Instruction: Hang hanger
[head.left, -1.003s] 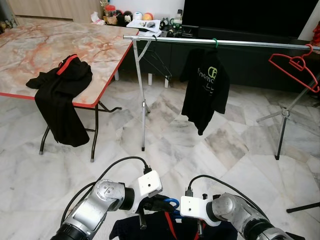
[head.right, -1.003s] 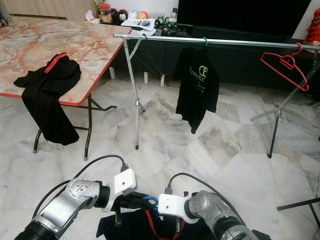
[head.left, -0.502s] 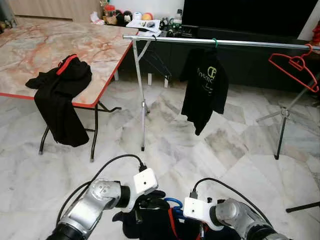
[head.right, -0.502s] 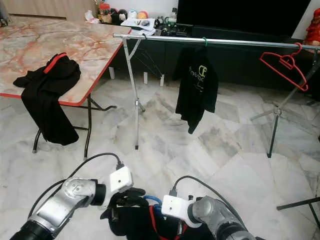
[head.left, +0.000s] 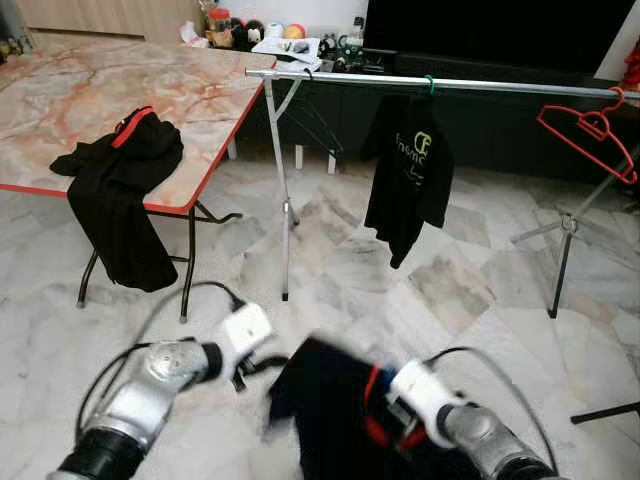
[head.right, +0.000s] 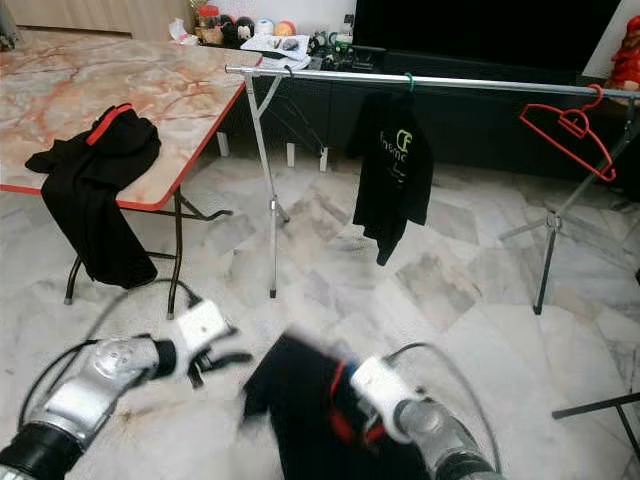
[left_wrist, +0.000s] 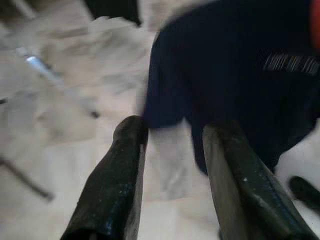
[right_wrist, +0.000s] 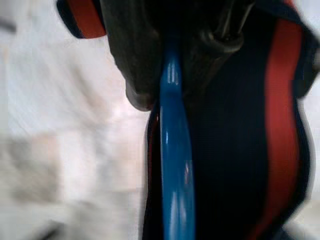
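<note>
— Where's the hanger right now?

— In my right gripper (right_wrist: 172, 75). The wrist view shows my two black fingers pressed tight on the blue hanger (right_wrist: 175, 170), with the dark shirt (head.left: 335, 410) with red trim draped on it. From my head, that shirt hangs low in front of me, over the marble floor (head.left: 330, 270) (it's blurred, so I can't make out its edges well).

— And your other gripper?

— My left gripper (left_wrist: 172, 145) is off to the left of the shirt, near it but not touching. Its fingers (left_wrist: 122, 165) stand apart with nothing between them.

— What about the rail?

— The silver clothes rail (head.left: 480, 85) stands ahead of me, well apart from the shirt I hold. A black T-shirt (head.left: 408, 175) hangs on it from a green hook, and a red hanger (head.left: 590, 130) sits at its right end. To my left, another black garment (head.left: 120, 190) lies draped over the edge of the marble-topped table (head.left: 90, 90).
</note>
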